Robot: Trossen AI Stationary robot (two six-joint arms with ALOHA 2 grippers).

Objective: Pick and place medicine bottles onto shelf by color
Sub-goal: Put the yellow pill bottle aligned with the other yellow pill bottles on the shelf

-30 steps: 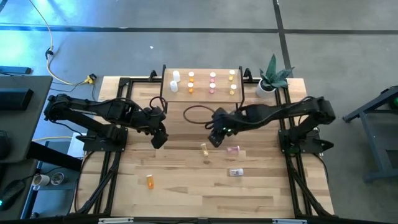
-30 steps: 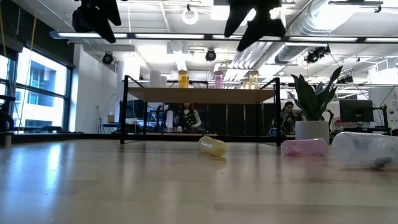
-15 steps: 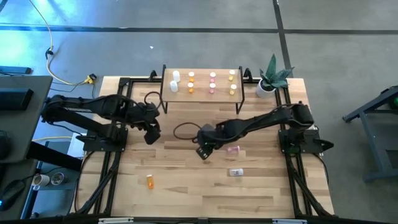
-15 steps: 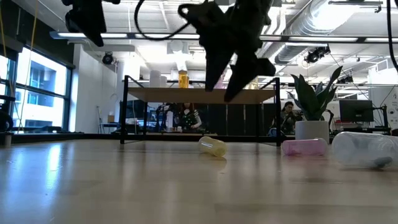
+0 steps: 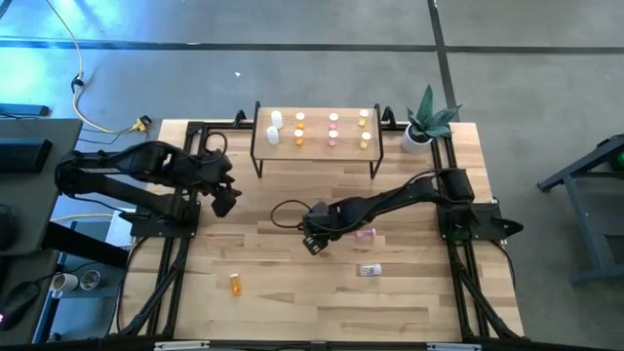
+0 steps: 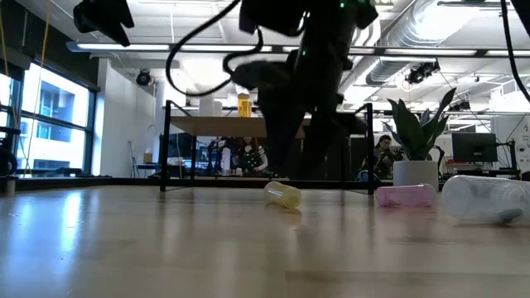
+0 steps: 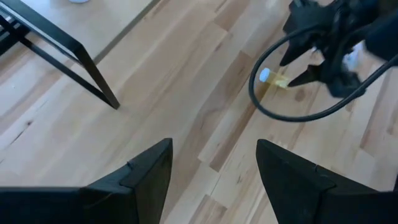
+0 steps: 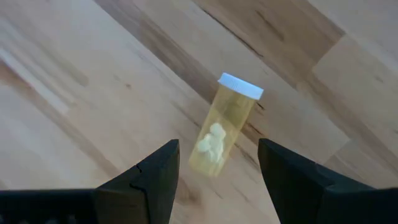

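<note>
My right gripper [image 8: 217, 180] had dropped low, fingers spread, the small yellow white-capped medicine bottle [image 8: 222, 127] lying on bare wood just ahead between them; my left gripper [image 7: 214, 171] had retreated, open.

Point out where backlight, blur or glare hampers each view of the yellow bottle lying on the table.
Low view: bright ceiling lights and windows leave the right gripper a black silhouette; the yellow bottle stays readable, the near tabletop soft. Right wrist view: the bottle is fairly sharp, while the fingers are blurred. Left wrist view: it is small and half hidden. High view: even light, bottle hidden beneath the gripper.
</note>
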